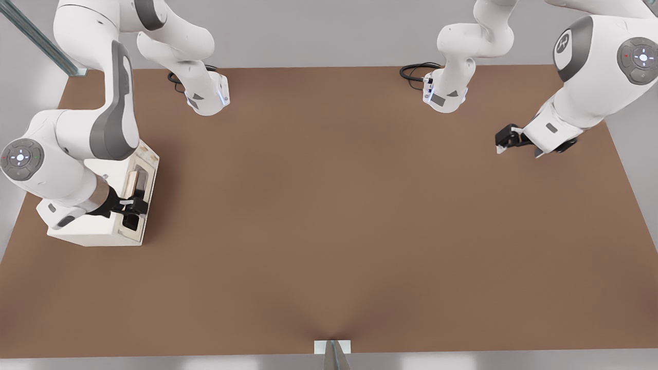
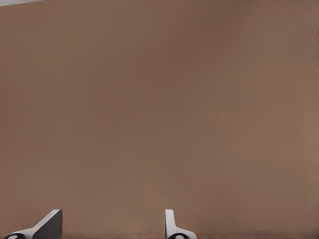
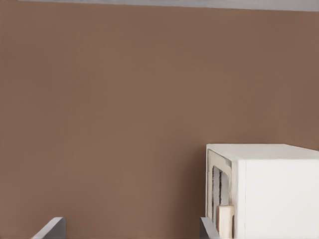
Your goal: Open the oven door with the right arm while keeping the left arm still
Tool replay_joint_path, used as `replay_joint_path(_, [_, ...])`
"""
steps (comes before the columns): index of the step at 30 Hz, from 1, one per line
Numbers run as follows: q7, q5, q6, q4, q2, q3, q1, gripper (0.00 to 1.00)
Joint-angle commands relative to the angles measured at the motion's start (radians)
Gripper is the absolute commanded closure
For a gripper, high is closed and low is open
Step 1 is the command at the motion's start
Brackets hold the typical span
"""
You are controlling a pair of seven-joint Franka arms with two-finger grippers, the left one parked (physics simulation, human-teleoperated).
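Note:
The small cream oven (image 1: 97, 226) stands on the brown table at the front view's left, and its oven door (image 1: 143, 181) with the dark window faces the table's middle. The pale tan handle (image 1: 132, 183) runs along the door. The door looks shut against the box. The right arm (image 1: 77, 149) reaches over the oven's top, with its gripper (image 1: 138, 207) in front of the door, open. In the right wrist view the gripper (image 3: 129, 230) holds nothing. One of its fingertips (image 3: 207, 229) stands right beside the handle (image 3: 225, 221), which lies outside the gap. The door (image 3: 219, 185) shows edge-on.
The left arm (image 1: 591, 77) hangs over the front view's right edge of the table (image 1: 334, 205), its gripper (image 1: 506, 139) high above the surface. Two arm bases (image 1: 208, 97) (image 1: 444, 95) with black cables stand along the far edge. A small white bracket (image 1: 332, 347) sits at the near edge.

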Motion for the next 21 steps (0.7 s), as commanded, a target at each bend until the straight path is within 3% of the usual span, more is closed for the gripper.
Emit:
replay_joint_path(1, [-0.057,-0.007,0.029,-0.025,-0.004,-0.001,-0.003,0.00])
replay_joint_path(2, [-0.057,-0.059,0.058,-0.101,-0.019,0.002,-0.001,0.00])
replay_joint_path(4, [-0.003,-0.441,-0.058,-0.187,-0.008,0.013,0.127,0.02])
replay_joint_path(6, [0.034,-0.563,-0.008,-0.393,-0.084,0.010,0.150,0.06])
replay_joint_path(8, [0.202,-0.715,-0.019,-0.494,-0.102,0.013,0.206,0.00])
replay_joint_path(9, [0.322,-0.794,-0.005,-0.546,-0.105,0.010,0.196,0.28])
replay_joint_path(11, [0.511,-0.867,0.066,-0.678,-0.153,0.005,0.193,0.69])
replay_joint_path(12, [0.566,-0.902,0.078,-0.700,-0.153,0.005,0.192,0.77])
replay_joint_path(21, [0.832,-0.972,0.179,-0.747,-0.096,0.001,0.130,0.79])
